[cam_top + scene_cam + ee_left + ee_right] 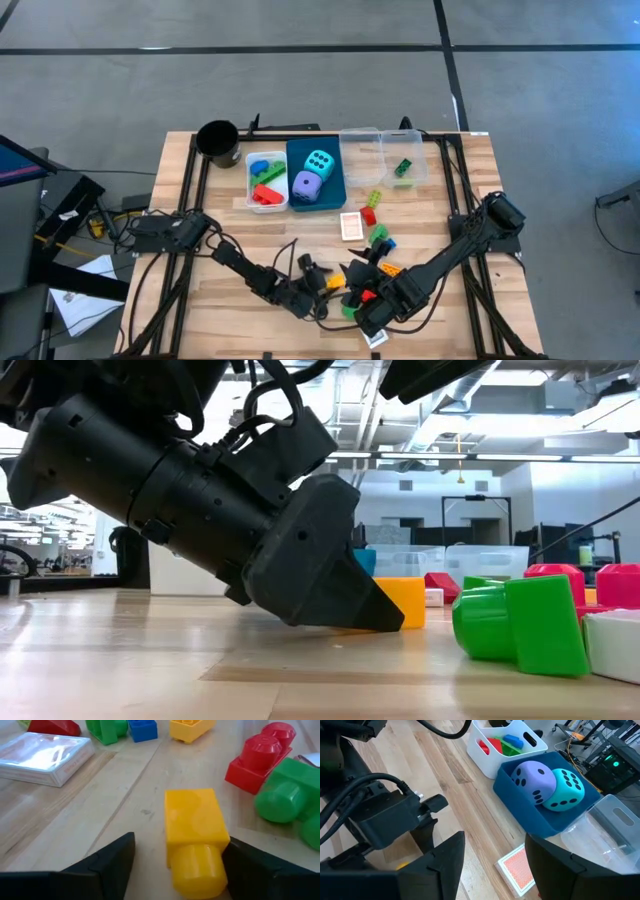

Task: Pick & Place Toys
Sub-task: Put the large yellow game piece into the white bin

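Note:
A yellow brick (195, 832) lies on its side on the wooden table, its stud toward my left gripper (177, 857). That gripper sits low at the table's near middle (322, 284), open, one finger on each side of the brick. In the low view a fingertip partly hides the brick (408, 602). My right gripper (495, 840) hangs open and empty above the table's near right (372, 318). Loose bricks lie close by: a red one (260, 757) and a green one (290, 792). My left gripper comes at the yellow brick slanting down from the table's left. One finger (250, 865) lies right beside the brick's side (222, 837); I cannot tell whether it touches. The other finger (115, 860) stands apart. The brick rests on the table.
A card pack (352, 226) lies mid-table. Behind it stand a blue bin (337, 188) with a cyan die (319, 161) and a purple die (307, 186), a white bin (253, 185) with bricks, two clear bins (362, 150), and a black cup (218, 142).

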Robot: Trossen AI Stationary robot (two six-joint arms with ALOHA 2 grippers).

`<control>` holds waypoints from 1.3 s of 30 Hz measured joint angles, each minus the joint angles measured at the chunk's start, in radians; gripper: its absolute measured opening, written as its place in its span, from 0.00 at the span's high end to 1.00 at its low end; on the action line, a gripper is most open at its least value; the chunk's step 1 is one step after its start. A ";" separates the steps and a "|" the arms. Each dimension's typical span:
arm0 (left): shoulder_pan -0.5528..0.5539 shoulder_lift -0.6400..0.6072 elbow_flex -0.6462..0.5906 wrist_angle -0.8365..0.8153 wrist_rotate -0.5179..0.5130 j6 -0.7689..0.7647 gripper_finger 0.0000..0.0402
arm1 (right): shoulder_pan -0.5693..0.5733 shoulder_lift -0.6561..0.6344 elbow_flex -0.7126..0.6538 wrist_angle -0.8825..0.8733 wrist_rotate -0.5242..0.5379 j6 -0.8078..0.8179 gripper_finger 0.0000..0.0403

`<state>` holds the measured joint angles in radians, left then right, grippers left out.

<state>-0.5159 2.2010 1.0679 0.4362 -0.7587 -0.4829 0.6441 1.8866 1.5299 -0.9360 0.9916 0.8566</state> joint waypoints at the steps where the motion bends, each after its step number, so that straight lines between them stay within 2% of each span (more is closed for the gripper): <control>1: 0.000 0.000 0.000 0.000 0.007 0.000 0.40 | 0.000 0.000 0.000 0.000 0.000 0.000 0.50; 8: 0.000 0.001 0.000 0.000 0.031 0.014 0.67 | 0.000 0.000 0.000 0.000 0.000 0.000 0.50; 13: 0.002 -0.015 -0.002 -0.012 0.024 0.062 0.69 | 0.000 0.000 0.000 0.001 0.000 0.000 0.50; 17: 0.000 -0.091 -0.006 -0.160 0.015 0.096 0.69 | 0.000 0.000 0.000 0.003 0.000 0.000 0.50; 20: -0.008 -0.198 -0.005 -0.380 -0.049 0.042 0.69 | 0.000 0.000 0.000 0.003 0.000 0.000 0.50; 23: -0.024 -0.309 -0.005 -0.612 -0.172 -0.060 0.69 | 0.000 0.000 0.000 0.007 0.000 0.000 0.50; 27: -0.040 -0.453 -0.006 -0.834 -0.338 -0.130 0.69 | 0.000 0.000 0.000 0.009 0.000 0.000 0.50; 33: -0.002 -0.698 -0.126 -0.886 -0.475 -0.128 0.69 | 0.000 0.000 0.000 0.011 0.000 0.000 0.50; 39: 0.113 -0.951 -0.358 -0.883 -0.493 -0.184 0.66 | -0.001 0.000 0.000 0.018 0.000 0.000 0.50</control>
<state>-0.4028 1.2500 0.7099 -0.4463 -1.2519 -0.6665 0.6436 1.8866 1.5303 -0.9177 0.9916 0.8566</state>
